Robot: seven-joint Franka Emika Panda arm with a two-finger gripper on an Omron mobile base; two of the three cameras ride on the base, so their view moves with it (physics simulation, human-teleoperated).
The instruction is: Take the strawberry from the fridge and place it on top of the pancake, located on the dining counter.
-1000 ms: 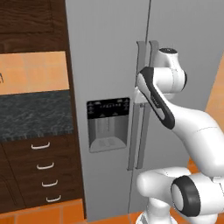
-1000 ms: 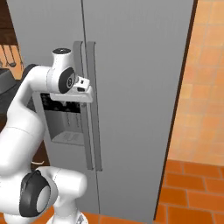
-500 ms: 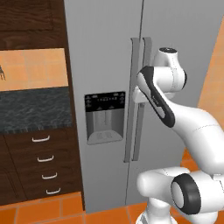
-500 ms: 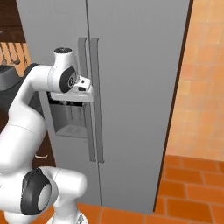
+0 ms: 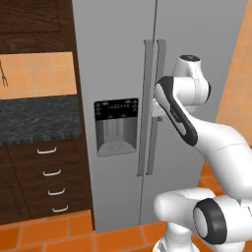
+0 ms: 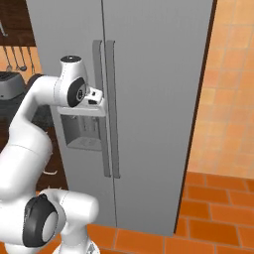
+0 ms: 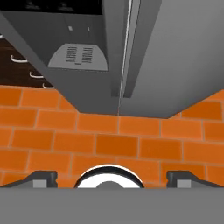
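Still at step one: I've got the gripper (image 7: 109,178) spread wide w/ nothing in it, hanging just in front of the fridge (image 5: 118,64), both doors shut. Strawberry presumably inside, can't see it. Next I need to hook a handle (image 5: 158,108) & pull the door open.

Orange brick-pattern floor (image 7: 131,144) underfoot, laid in staggered rows with paler joints. Orange tiled wall (image 6: 228,89) to the right, running down to the floor. On the left, dark wood cabinets (image 5: 29,22) high up, a pale orange tiled backsplash (image 5: 44,74) beneath them, then a black speckled table (image 5: 39,118) top over dark drawers (image 5: 49,182) with curved pale handles. Far left in the right base view, utensils (image 6: 20,57) hanging on the wall above a dark appliance (image 6: 11,89). Even, flat lighting throughout.
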